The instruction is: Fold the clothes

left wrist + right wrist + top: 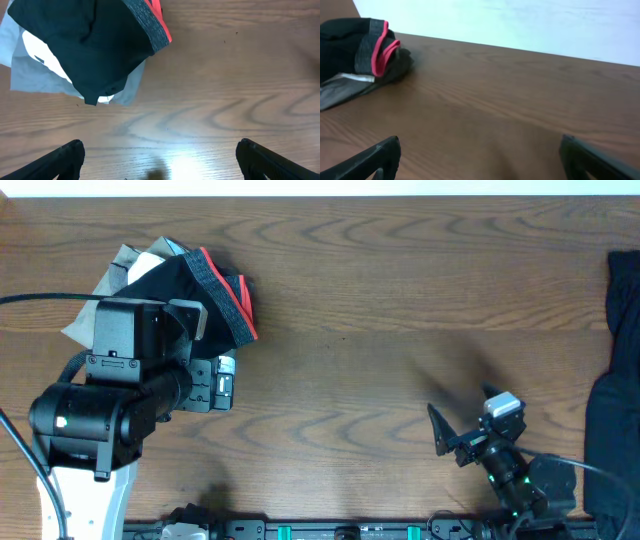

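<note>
A folded bundle of black leggings [180, 285], with a grey waistband [222, 292] edged in coral-red, is seen lying near the far left corner of the brown wooden table [380, 330]. It is stacked on flat white and pale grey fabric pieces [112, 275], whose edges show beneath it on the left and near sides. In the left wrist view the stack looks compact, though the layers are not squarely aligned.

The left gripper [160, 157] is held just on the near side of this stack, with its fingers spread wide. Nothing is held between them and only bare wood is seen in the gap. The right gripper [480, 155] is placed close to the near edge, toward the right corner, well apart from the stack. Its fingers are likewise parted wide and nothing is gripped.

At the right edge of the table a second dark black garment [615, 380] is seen, loose and rumpled and partly cut off by the frame. Its kind cannot be told.

The task is judged to be partly done: the leggings appear folded and stacked, while the black garment at the right edge looks untouched. What seems to be left is for that piece to be drawn inward, flattened and folded, and perhaps added to the stack.
</note>
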Motion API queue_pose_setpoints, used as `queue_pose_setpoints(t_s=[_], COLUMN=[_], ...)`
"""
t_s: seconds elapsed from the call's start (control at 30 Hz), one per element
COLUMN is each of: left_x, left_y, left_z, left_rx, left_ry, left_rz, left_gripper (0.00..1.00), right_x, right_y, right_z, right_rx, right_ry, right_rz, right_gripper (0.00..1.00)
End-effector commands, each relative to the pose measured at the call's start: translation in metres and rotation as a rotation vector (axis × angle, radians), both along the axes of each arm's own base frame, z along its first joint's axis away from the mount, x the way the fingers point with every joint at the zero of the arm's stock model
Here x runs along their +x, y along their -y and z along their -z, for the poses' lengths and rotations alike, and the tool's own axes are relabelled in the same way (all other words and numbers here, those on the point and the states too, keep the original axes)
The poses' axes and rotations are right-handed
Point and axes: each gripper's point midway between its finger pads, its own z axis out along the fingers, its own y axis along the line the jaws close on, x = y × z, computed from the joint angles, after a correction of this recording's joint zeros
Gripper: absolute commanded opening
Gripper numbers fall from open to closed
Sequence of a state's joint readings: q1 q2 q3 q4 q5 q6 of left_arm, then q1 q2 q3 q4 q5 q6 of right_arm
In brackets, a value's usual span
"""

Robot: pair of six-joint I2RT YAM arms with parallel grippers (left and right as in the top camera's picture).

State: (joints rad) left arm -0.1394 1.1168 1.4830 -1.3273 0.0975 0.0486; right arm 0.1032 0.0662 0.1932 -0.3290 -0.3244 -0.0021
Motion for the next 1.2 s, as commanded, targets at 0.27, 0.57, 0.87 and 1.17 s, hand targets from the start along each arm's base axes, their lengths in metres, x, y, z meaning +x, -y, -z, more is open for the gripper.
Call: queue_pose_setpoints(t_s=[0.27,0.57,0.87,1.17], left_x=[0.001,0.001,0.001,0.001], left_y=[-0.001,-0.001,-0.001,-0.001], left_z=[0.0,0.0,0.0,0.0], left_rx=[0.003,0.003,0.003,0.003], left_ry=[0.0,0.0,0.0,0.0], left_rz=[-0.009,-0.009,-0.009,-0.009], left_gripper=[0.98,0.98,0.98,0.98], right_x=[0.013,0.014,0.014,0.014], right_y=[0.002,0.001,0.001,0.001], right_z=[0.011,0.009,0.01,0.01], right_rx=[0.013,0.016,0.016,0.016], right_ry=[0.128,0.159,0.157,0.157], right_rz=[0.014,0.013,0.013,0.013], right_gripper=[0.99,0.99,0.99,0.99])
